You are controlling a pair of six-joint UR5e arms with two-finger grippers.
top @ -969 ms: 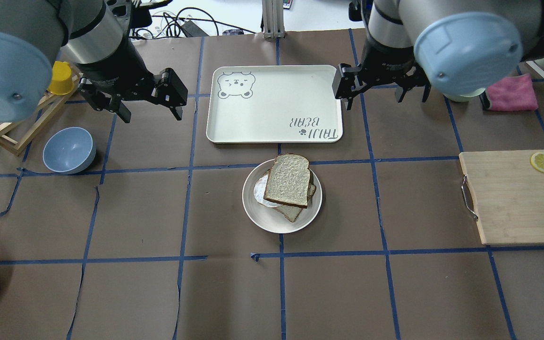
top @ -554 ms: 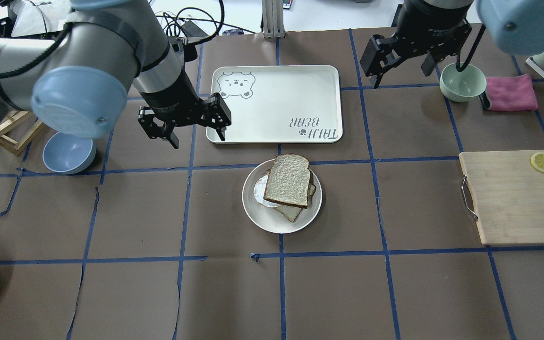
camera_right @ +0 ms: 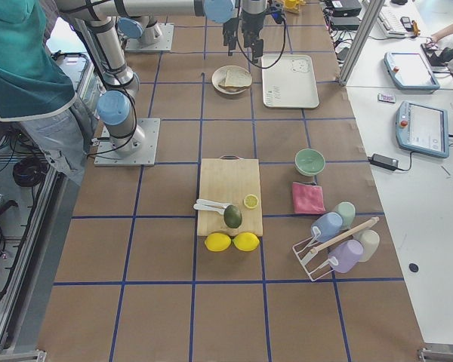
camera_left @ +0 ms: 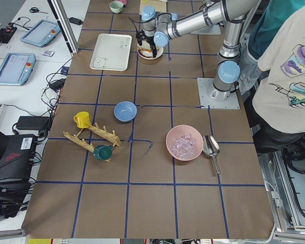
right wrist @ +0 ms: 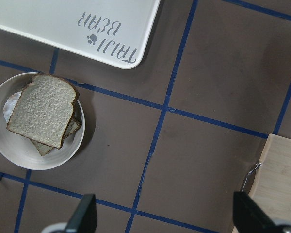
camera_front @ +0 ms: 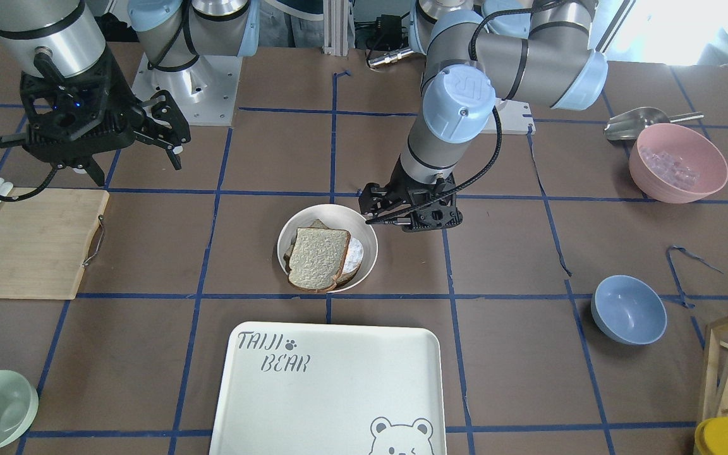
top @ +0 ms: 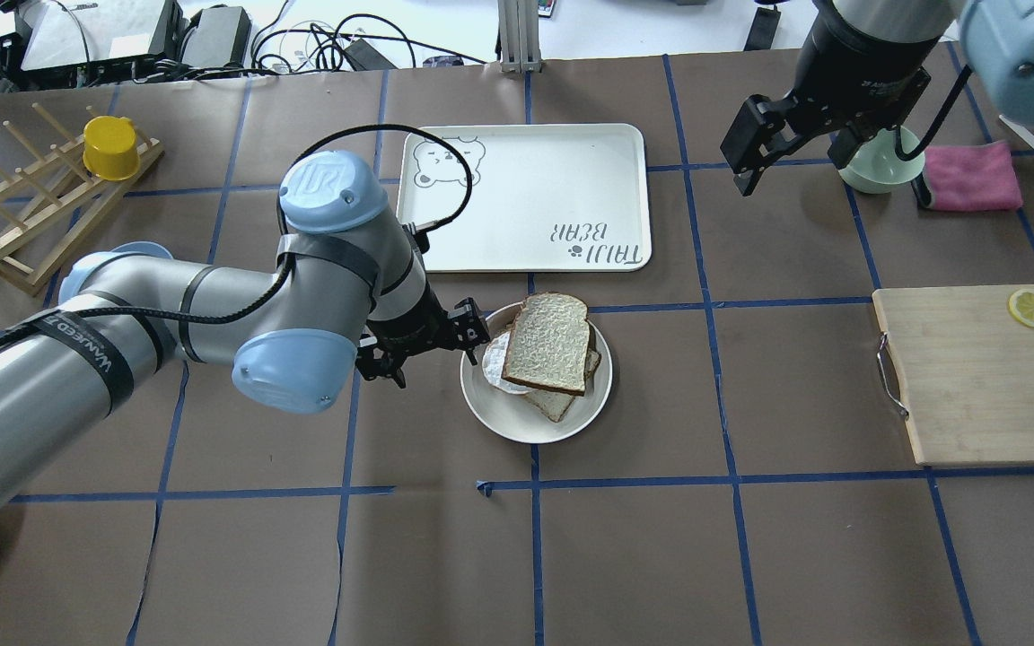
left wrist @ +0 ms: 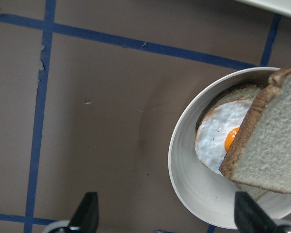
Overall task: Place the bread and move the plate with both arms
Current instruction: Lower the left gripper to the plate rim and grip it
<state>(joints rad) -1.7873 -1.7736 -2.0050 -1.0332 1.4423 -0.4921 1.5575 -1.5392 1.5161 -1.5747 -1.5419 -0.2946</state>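
Bread (top: 546,343) lay on top of the egg slice (left wrist: 216,141) inside the plate (top: 517,423), near the tray (top: 526,193). I saw the left gripper (top: 439,359) with jaws spread, holding nothing, just beside the plate's rim. The right gripper (top: 791,166), also spread and empty, hung well apart, near the green bowl (top: 876,172).

Bread (top: 548,341) on plate (top: 517,422) — left tool (top: 434,354) just beside, tray (top: 526,179) beyond.

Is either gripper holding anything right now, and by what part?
Nothing held. The left gripper, by the plate, and the right gripper are both open.
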